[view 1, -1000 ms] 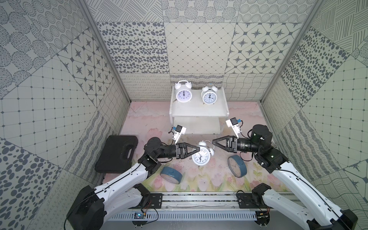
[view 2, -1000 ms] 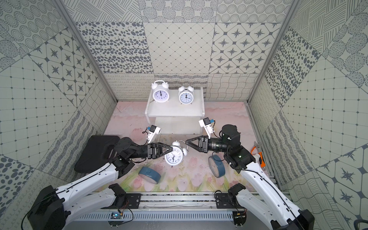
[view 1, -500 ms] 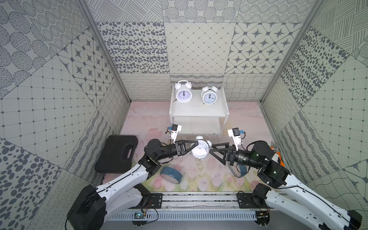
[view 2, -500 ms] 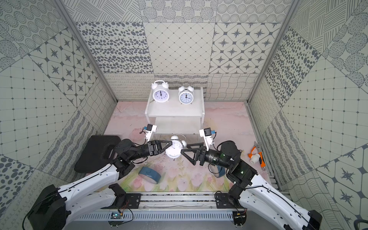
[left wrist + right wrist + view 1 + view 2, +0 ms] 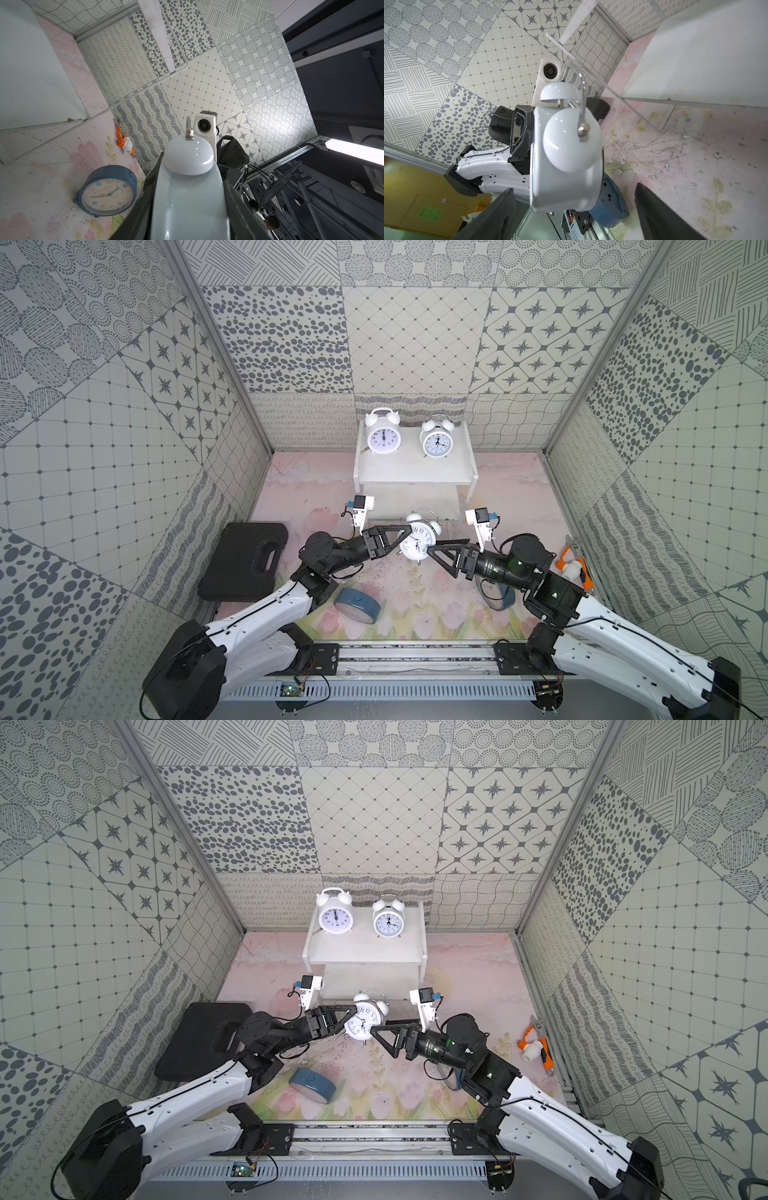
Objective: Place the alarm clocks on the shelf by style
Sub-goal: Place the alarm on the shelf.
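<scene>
Black case (image 5: 245, 560): laid flat at the far left of the mat, well apart from the clocks.
Left blue clock (image 5: 358, 605): left on the mat just beside the left arm, with its blue rim turned up; nothing touches it.
Left gripper (image 5: 408, 533): clamped on the held white clock, whose case is seen pinched between the two fingers in the left wrist view.
Held white clock (image 5: 417, 541): carried between the two grippers, just in front of the shelf's lower board, tilted, with its face turned up toward both top views.
Shelf (image 5: 415, 472): set against the back wall, at the middle.
Left shelf clock (image 5: 382, 435): stood upright at the back of the top board, face forward.
Right shelf clock (image 5: 436, 441): stood upright beside it on the same board, face forward.
Right gripper (image 5: 432, 551): jaws spread wide. In the right wrist view a finger (image 5: 500, 216) is seen on each side of the held white clock with a gap to the case, and nothing is gripped.
Right blue clock (image 5: 108, 193): stood on edge on the mat under the right arm, its cream face shown in the left wrist view. It is mostly hidden in both top views.
Orange tool (image 5: 575, 566): laid at the far right edge of the mat.
</scene>
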### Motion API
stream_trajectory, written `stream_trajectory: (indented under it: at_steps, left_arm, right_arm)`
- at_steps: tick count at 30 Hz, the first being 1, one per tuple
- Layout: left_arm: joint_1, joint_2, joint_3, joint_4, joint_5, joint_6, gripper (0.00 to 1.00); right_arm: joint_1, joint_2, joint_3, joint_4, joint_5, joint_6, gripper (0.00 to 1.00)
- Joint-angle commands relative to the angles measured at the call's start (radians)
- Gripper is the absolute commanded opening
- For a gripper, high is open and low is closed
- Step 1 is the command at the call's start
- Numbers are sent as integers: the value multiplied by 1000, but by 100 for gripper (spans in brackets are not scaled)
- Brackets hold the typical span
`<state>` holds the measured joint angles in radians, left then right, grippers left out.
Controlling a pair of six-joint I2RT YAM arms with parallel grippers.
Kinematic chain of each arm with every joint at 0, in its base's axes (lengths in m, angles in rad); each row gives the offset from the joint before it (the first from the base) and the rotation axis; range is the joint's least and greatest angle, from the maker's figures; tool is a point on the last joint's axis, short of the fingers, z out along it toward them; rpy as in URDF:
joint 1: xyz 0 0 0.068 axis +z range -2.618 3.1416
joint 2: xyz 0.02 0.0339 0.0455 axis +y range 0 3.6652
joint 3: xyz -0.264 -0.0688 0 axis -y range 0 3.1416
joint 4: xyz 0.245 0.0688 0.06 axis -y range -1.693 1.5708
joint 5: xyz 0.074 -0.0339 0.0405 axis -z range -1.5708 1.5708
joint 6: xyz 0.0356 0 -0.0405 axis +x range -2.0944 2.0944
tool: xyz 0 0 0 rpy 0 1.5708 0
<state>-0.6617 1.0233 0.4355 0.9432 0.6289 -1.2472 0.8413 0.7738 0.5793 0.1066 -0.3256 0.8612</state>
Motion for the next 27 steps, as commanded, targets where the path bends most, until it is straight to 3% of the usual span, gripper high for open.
stream_trajectory:
  at_steps: [1, 14, 19, 21, 24, 27]
  left_arm:
    - [-4, -1, 2, 180, -9, -24, 33]
    - [-4, -1, -6, 164, -3, -18, 32]
    - [-4, -3, -9, 153, 0, -16, 36]
    - [-4, -5, -9, 145, 3, -10, 48]
    - [-4, -15, -5, 99, 8, 7, 79]
    - [-4, -43, 12, 17, 37, 46, 90]
  right_arm:
    - [4, 36, 12, 106, -30, 17, 87]
    - [6, 44, 9, 138, -65, 24, 48]
    - [5, 44, 18, 139, -76, 17, 39]
    - [6, 44, 30, 123, -82, 3, 37]
    - [4, 35, 60, 66, -94, -36, 36]
    - [-14, 19, 102, -21, -119, -87, 35]
